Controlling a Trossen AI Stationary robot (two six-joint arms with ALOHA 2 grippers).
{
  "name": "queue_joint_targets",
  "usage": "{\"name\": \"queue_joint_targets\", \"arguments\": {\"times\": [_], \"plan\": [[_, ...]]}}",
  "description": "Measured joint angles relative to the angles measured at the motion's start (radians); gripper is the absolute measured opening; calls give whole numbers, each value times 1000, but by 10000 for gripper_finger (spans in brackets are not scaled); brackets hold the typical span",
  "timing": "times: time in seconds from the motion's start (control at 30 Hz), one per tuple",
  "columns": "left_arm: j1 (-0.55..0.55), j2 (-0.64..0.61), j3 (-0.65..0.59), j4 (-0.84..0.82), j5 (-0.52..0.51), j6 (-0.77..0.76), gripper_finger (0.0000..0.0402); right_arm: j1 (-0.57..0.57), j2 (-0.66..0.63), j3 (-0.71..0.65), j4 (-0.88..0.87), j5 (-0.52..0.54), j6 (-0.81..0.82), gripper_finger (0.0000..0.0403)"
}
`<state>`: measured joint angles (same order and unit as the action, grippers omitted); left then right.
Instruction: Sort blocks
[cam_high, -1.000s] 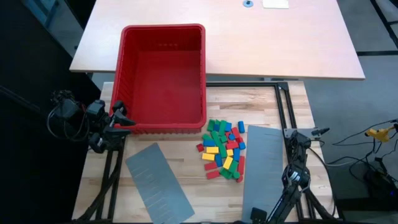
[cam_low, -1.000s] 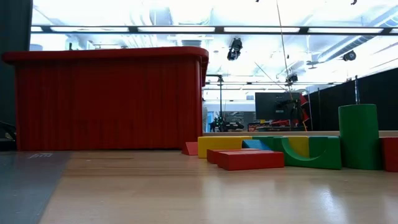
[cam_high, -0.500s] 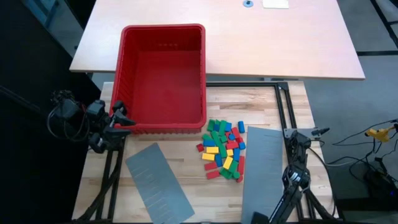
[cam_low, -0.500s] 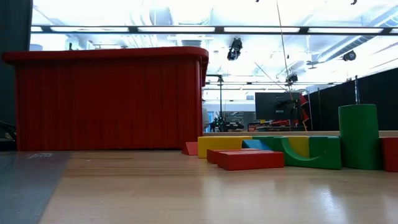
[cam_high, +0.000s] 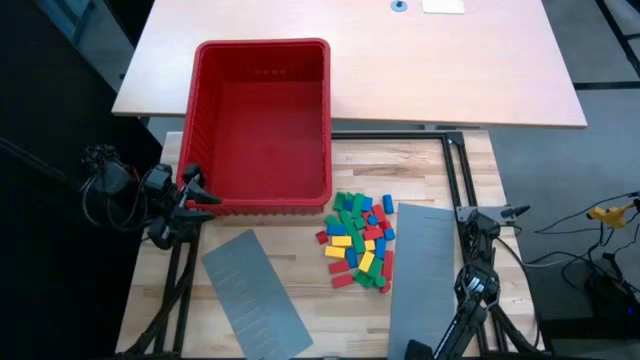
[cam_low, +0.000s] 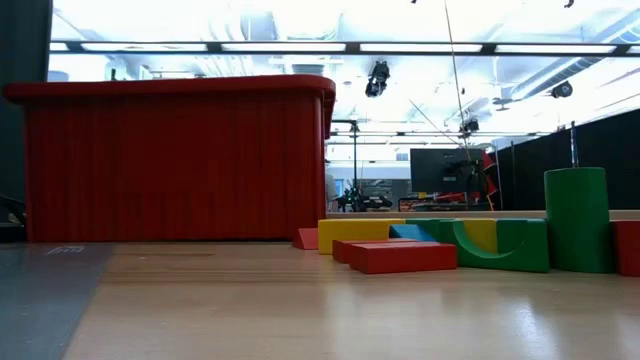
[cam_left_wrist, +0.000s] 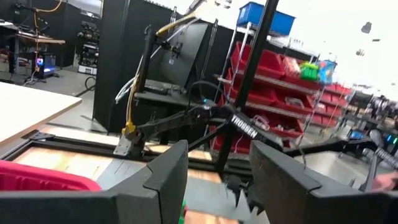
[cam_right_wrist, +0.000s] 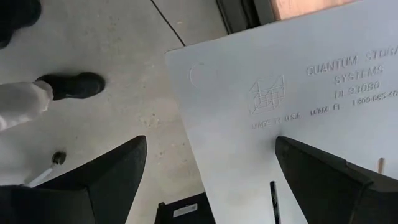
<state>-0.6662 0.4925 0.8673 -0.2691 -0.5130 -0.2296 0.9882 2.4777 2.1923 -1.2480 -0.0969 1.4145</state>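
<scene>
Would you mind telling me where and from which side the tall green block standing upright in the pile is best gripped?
I would grip the green block near its top, coming straight down from above. It stands upright, clear above its neighbours, while other blocks crowd its base, so a side approach low down would likely knock them.

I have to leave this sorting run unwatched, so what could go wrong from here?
The small coloured wooden blocks lie packed together, so a gripper may catch several at once. One upright green block could topple if nudged. The flat grey slotted panel overhangs the table edge and might slide off if bumped.
</scene>
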Motion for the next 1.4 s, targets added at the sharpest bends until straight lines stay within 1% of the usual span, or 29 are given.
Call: {"name": "queue_joint_targets", "arguments": {"times": [0.23, 0.4, 0.57, 0.73, 0.9, 1.17, 1.4], "plan": [[0, 8, 0, -19, 0, 7, 172, 18, 7, 0, 39, -12, 53, 344], [0, 12, 0, -20, 0, 7, 172, 38, 8, 0, 74, -17, 74, 344], [0, 17, 0, -23, 0, 7, 169, 52, 22, -1, 82, -22, 59, 344], [0, 29, 0, -24, 0, 7, 176, 53, 36, -1, 80, -33, 20, 344], [0, 41, 0, -23, -1, 7, 180, 54, 42, -1, 24, -35, -17, 343], [0, 55, 0, -3, -2, 3, 177, 42, 25, -6, -69, -21, -46, 343], [0, 54, 0, -1, -3, 3, 183, 34, 22, -6, -94, -26, -99, 343]]}}
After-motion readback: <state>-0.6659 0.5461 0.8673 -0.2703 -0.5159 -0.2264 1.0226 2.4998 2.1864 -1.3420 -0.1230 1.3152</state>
